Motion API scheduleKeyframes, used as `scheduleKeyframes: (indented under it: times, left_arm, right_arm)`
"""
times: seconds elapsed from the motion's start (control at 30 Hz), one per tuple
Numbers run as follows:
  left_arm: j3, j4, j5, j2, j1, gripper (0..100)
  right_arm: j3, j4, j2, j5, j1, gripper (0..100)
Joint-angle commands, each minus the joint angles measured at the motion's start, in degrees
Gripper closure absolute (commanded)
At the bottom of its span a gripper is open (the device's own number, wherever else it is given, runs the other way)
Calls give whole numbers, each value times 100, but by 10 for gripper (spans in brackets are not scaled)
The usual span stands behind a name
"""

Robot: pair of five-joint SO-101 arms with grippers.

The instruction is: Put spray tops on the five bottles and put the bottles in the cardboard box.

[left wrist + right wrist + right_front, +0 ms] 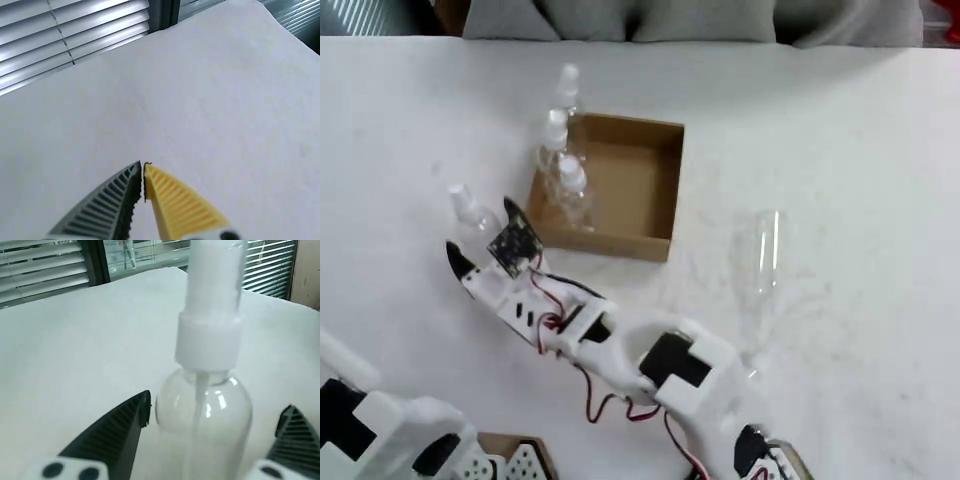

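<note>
A clear bottle with a white spray top (468,205) (210,390) stands upright on the white table, left of the cardboard box (660,170). My right gripper (483,235) (215,415) is open around it, one finger on each side, not touching. Another topped bottle (572,188) stands inside the box by its left wall. Two more (555,132) (567,85) stand at the box's far left corner. A clear bottle (765,250) lies on its side to the right of the box. My left gripper (144,172) is shut on nothing above bare table.
The right arm (650,355) stretches across the table's front from the lower right. The left arm's base (390,425) sits at the front left corner, with a brown cardboard piece (505,445) beside it. Window blinds (60,30) lie beyond the table edge.
</note>
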Motion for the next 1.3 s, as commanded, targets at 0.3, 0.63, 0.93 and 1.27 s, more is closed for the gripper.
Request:
scheduleKeyframes:
  times: [0.3,0.63,0.93,1.27]
  left_arm:
    - [-79,-79,70,-48,-13,976]
    - [-79,-53,70,-48,-40,976]
    - [-70,-35,62,-57,-48,976]
    - [325,-35,62,-84,84,976]
  right_arm:
    - [-404,-84,-57,70,110,635]
    - [-853,-75,382,79,180,776]
    - [-844,-84,409,105,180,866]
    - [-220,-92,-629,105,171,963]
